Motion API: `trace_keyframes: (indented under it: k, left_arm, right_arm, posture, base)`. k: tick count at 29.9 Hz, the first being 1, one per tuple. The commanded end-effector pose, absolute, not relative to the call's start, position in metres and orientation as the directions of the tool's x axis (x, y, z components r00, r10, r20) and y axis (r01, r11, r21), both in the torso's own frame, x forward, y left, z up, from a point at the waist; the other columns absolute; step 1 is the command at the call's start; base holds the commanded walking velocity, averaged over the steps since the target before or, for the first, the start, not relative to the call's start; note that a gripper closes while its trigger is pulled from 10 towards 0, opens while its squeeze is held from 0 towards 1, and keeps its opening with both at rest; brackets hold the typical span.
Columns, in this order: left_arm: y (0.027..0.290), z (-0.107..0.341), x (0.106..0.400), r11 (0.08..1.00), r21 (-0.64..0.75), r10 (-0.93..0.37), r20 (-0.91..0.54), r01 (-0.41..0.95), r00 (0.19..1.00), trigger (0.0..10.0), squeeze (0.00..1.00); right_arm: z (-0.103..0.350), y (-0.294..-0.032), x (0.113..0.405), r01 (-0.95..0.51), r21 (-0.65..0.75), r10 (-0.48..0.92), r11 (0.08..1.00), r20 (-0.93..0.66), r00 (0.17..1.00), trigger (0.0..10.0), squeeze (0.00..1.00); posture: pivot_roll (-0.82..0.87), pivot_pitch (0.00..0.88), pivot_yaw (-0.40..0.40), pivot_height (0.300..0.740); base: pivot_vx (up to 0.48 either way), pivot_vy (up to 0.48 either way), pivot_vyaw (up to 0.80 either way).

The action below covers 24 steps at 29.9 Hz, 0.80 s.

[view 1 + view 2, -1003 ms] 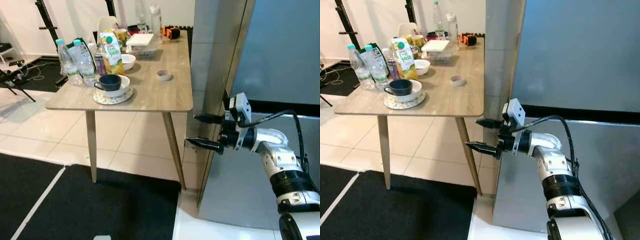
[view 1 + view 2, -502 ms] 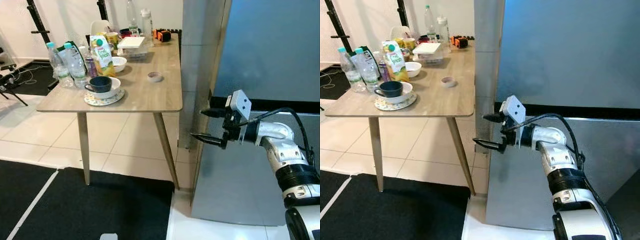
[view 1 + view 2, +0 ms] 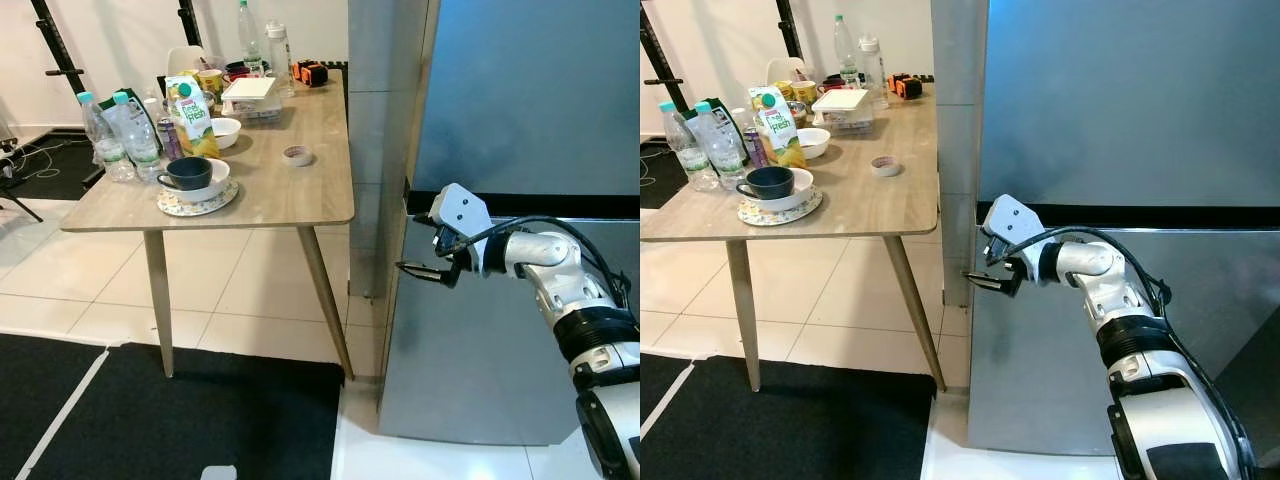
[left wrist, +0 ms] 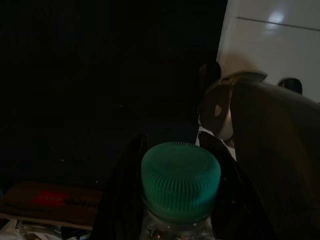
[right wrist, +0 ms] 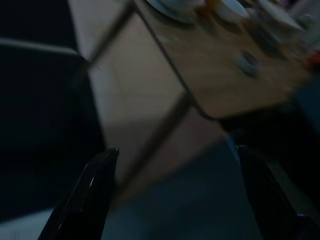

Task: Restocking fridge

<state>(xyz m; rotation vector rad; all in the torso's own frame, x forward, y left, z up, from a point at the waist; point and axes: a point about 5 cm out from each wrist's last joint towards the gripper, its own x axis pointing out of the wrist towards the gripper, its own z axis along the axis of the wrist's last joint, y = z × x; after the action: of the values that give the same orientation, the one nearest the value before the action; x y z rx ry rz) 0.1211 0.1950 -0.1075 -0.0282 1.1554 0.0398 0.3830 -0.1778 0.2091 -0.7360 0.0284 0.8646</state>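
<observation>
The tall grey fridge stands closed just beside the wooden table; the right gripper, fingers spread, sits at its door edge. The left gripper pinches a green-capped bottle; pale tiles meet a black mat.

Fridge: brushed grey metal, smooth, soft sheen. Bench: pale wood-grain top, matt. Floor tiles: glossy cream ceramic. Mat: black, matt, rough-looking. Water bottles: clear plastic. Juice carton: printed card. Bottle cap: ribbed green plastic. Right gripper: black matt fingers, silver metal arm.
</observation>
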Motion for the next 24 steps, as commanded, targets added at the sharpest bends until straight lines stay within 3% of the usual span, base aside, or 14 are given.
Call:
trace_keyframes:
  k: [1,12,19,20,24]
  left_arm:
    - [0.202,-0.107,0.119,0.998,0.013,0.035,-0.918,-0.058,0.394,10.0,0.00]
    - [0.194,-0.108,0.119,0.999,0.004,0.025,-0.920,-0.054,0.391,10.0,0.00]
    - [0.197,-0.108,0.119,0.998,0.007,0.028,-0.919,-0.057,0.393,10.0,0.00]
    - [0.206,-0.107,0.117,0.998,0.015,0.038,-0.919,-0.062,0.393,10.0,0.00]
    - [0.218,-0.106,0.113,0.997,0.024,0.050,-0.919,-0.070,0.391,10.0,0.00]
  right_arm:
    - [0.213,-0.180,0.387,-0.666,-0.629,0.641,0.400,-0.328,0.694,10.0,0.00]
    - [0.216,-0.183,0.397,-0.596,-0.707,0.530,0.380,-0.362,0.767,10.0,0.00]
    - [0.209,-0.177,0.393,-0.676,-0.683,0.574,0.277,-0.447,0.686,10.0,0.00]
    - [0.205,-0.174,0.389,-0.731,-0.653,0.598,0.197,-0.511,0.617,10.0,0.00]
    - [0.199,-0.175,0.384,-0.795,-0.600,0.590,0.091,-0.610,0.529,10.0,0.00]
  posture:
    - [-0.11,0.000,0.007,0.740]
    - [-0.11,0.000,0.004,0.740]
    - [-0.11,0.000,0.004,0.740]
    - [-0.11,0.000,0.007,0.740]
    - [-0.11,0.000,0.005,0.740]
  base:
    - [0.000,0.000,0.00]
    - [0.000,0.000,0.00]
    - [0.000,0.000,0.00]
    - [0.000,0.000,0.00]
    - [0.000,0.000,0.00]
